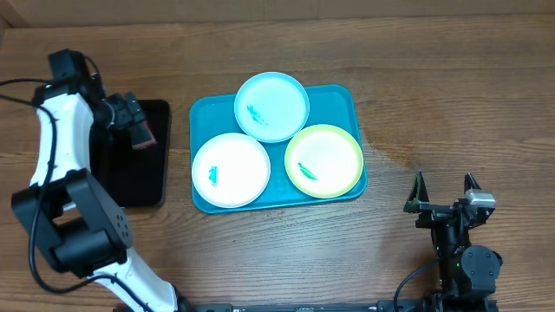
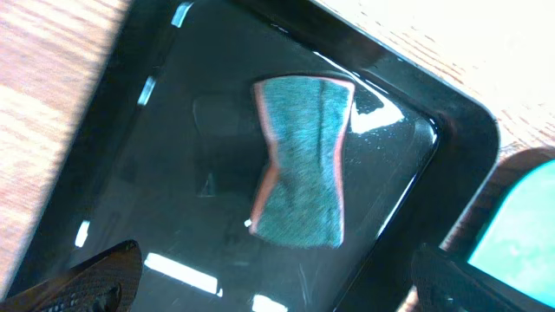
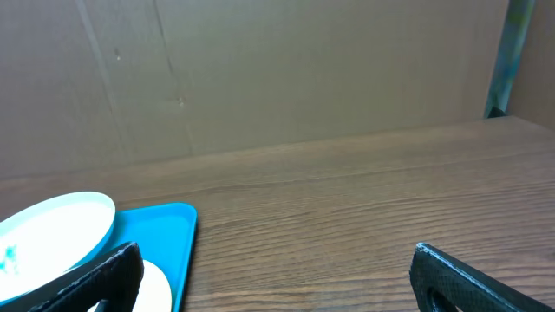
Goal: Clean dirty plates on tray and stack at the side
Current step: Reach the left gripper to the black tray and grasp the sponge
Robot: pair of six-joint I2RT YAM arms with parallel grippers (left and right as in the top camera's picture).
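Three plates lie on the turquoise tray (image 1: 342, 97): a pale blue plate (image 1: 271, 106) at the back, a white plate (image 1: 231, 170) front left, a yellow-green plate (image 1: 324, 160) front right, each with a teal smear. My left gripper (image 1: 141, 130) is open above a teal-and-pink sponge (image 2: 302, 162) that lies in the black tray (image 1: 139, 178); its open fingertips (image 2: 277, 282) frame the sponge without touching it. My right gripper (image 1: 444, 192) is open and empty at the front right, apart from the tray. In the right wrist view the pale blue plate (image 3: 52, 227) and tray corner (image 3: 165, 225) show left.
The black tray stands left of the turquoise tray, its rim (image 2: 468, 121) raised. A cardboard wall (image 3: 260, 78) closes the back of the wooden table (image 1: 451, 104).
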